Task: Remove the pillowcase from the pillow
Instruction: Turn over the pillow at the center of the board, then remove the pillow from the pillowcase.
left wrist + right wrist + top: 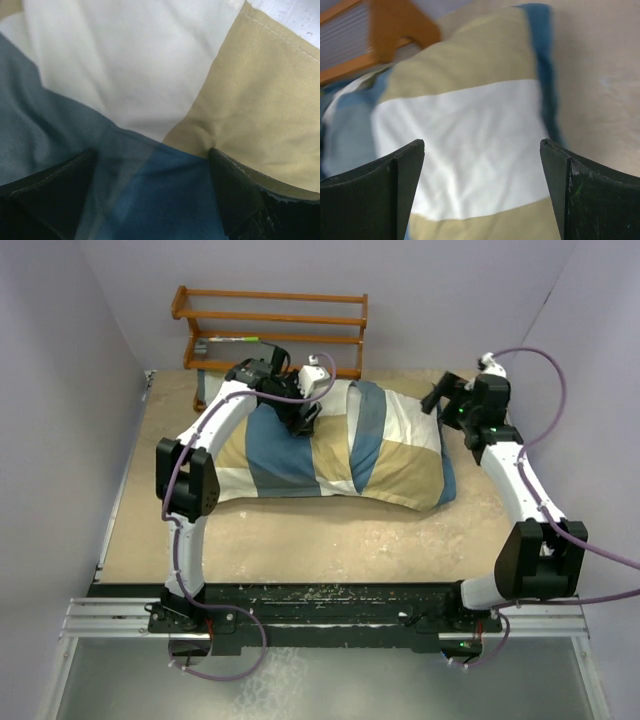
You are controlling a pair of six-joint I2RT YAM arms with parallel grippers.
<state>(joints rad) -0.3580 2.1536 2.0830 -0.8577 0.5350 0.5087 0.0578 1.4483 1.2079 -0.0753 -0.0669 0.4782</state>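
Observation:
The pillowcase point(350, 455), in tan, cream and blue blocks, lies stuffed across the middle of the table. My left gripper point(300, 420) is open and pressed down into it near its middle; in the left wrist view point(152, 165) both fingers point(240, 195) dig into blue and tan fabric point(150, 90). Past the stitched tan hem a strip of speckled white shows. My right gripper point(438, 398) is open and empty, hovering at the far right end of the case; the right wrist view point(482, 145) shows the cream block point(465, 145) between its fingers.
A wooden rack point(270, 330) stands against the back wall just behind the pillowcase, and it also shows in the right wrist view point(395, 30). Bare tan table point(330, 540) lies in front of the case. Purple walls close in on both sides.

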